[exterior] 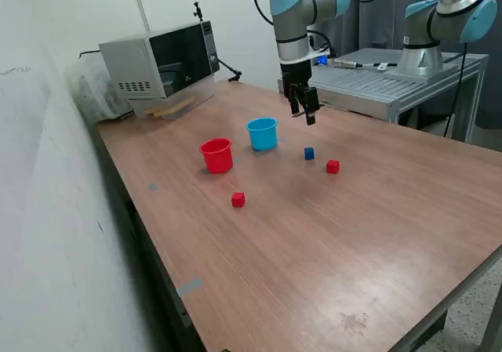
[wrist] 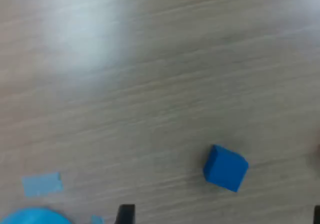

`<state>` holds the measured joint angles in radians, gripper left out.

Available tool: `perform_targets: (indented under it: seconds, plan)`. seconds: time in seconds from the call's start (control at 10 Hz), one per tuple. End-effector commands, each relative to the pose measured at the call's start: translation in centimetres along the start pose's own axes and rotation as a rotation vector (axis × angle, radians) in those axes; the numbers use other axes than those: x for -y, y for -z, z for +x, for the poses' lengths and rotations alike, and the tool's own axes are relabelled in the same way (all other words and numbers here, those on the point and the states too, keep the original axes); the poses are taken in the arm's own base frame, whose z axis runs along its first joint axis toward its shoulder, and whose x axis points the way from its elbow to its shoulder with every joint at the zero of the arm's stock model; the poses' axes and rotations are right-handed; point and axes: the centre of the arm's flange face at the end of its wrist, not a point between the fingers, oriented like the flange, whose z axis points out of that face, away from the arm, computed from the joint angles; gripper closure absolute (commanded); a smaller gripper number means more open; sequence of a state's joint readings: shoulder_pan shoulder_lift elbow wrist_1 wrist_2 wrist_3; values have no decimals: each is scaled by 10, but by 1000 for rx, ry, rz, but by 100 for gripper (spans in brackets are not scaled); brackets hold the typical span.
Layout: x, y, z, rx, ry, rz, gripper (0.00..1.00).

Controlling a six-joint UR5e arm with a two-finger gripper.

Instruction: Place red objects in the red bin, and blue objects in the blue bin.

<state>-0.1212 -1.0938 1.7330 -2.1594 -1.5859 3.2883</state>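
My gripper (exterior: 307,114) hangs open above the table, a little beyond the blue cup (exterior: 262,133) toward the exterior view's right. In the wrist view its fingertips (wrist: 125,214) stand far apart, with nothing held between them (wrist: 221,217). A dark-blue cube (exterior: 309,154) (wrist: 225,168) lies on the wood below it. One red cube (exterior: 332,166) rests just right of that blue cube, and another red cube (exterior: 238,200) lies nearer the front. The red cup (exterior: 216,154) stands left of the blue cup, whose rim (wrist: 32,216) shows in a corner of the wrist view.
A microwave (exterior: 161,62) stands at the table's far left corner. A second arm (exterior: 439,23) is mounted on a metal platform (exterior: 392,85) behind the table. Small blue tape patches (wrist: 42,184) (exterior: 189,287) are stuck to the wood. A wall runs along the left.
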Motion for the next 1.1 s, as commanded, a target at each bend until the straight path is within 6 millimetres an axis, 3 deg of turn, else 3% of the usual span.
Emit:
perform_targets:
  seconds: [0.0, 0.2, 0.4, 0.6, 1.0]
  plan:
    - [11, 8, 2, 9, -382, -79, 0]
    - [17, 6, 9, 36, -393, -86, 0]
    - [22, 0, 32, 37, -397, -82, 0]
    - [22, -29, 43, 56, -380, -38, 0]
    - [17, -72, 35, 84, -387, 24, 0]
